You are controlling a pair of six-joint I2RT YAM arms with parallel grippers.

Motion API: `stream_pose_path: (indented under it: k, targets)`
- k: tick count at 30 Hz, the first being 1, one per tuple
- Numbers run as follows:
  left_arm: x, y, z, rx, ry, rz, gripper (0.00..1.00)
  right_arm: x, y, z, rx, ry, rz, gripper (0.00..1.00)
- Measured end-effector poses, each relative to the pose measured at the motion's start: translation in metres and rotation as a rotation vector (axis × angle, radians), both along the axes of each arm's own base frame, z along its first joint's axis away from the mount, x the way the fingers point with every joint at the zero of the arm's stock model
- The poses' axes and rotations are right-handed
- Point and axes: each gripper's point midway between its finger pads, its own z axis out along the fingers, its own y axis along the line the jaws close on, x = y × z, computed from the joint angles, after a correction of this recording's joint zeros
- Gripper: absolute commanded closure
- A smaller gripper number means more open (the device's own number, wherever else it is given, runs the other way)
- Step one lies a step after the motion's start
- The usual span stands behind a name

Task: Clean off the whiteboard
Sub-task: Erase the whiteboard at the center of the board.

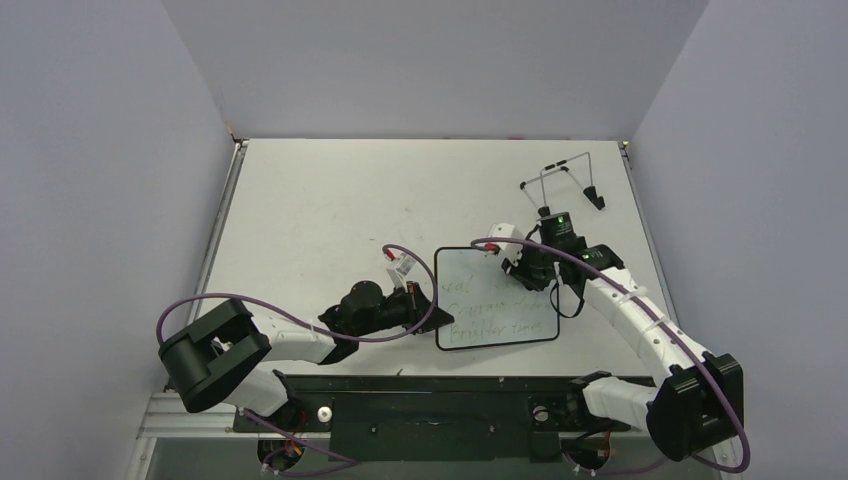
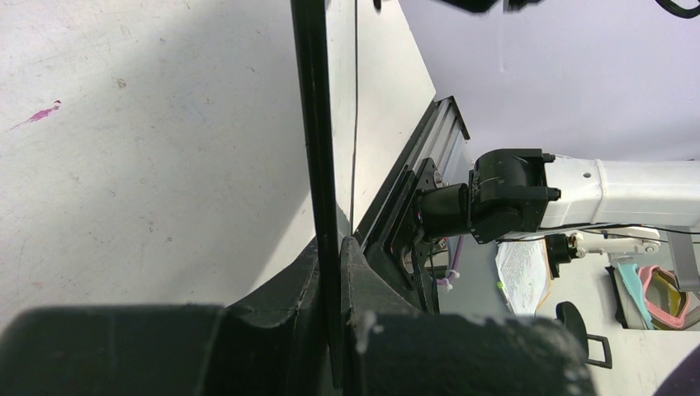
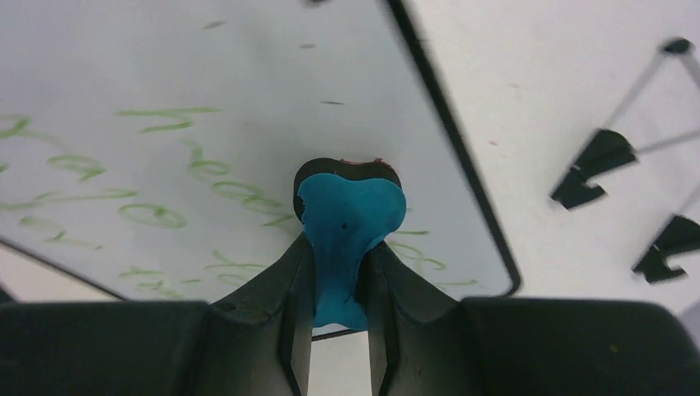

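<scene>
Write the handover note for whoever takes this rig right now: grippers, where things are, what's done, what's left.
Left gripper: shut on the left rim of the whiteboard.
Right gripper: shut on the blue eraser, with its head at the board's far right part.
Whiteboard: between the arms, toward the near edge of the table. The wire stand is at the far right, apart from it.
Done: board and eraser are both gripped.
Left: green writing covers most of the board and all of it needs wiping off.
</scene>
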Motion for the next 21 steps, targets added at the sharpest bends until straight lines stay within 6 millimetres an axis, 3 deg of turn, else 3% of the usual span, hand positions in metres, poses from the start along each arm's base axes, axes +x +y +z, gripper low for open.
stream_pose_path:
  k: [4, 6, 8, 15, 18, 21]
  targets:
    - [0.0, 0.0, -0.001, 0.002, 0.005, 0.001, 1.0, -0.026, 0.014, -0.012, -0.016, 0.094, 0.16, 1.0]
    - [0.0, 0.001, -0.001, 0.002, 0.005, 0.001, 1.0, -0.028, 0.015, -0.013, -0.018, 0.101, 0.164, 1.0]
    - [0.0, 0.001, -0.001, 0.001, 0.006, 0.002, 1.0, -0.024, 0.012, -0.012, -0.018, 0.093, 0.117, 1.0]
    - [0.0, 0.0, 0.0, 0.0, 0.001, 0.001, 1.0, 0.022, -0.022, 0.005, -0.032, -0.05, -0.181, 1.0]
    - [0.0, 0.0, 0.0, 0.001, -0.001, 0.001, 1.0, 0.019, -0.019, 0.003, -0.03, -0.036, -0.16, 1.0]
    - [0.0, 0.001, -0.002, 0.005, 0.006, 0.002, 1.0, 0.002, -0.006, -0.007, -0.042, 0.03, -0.031, 1.0]
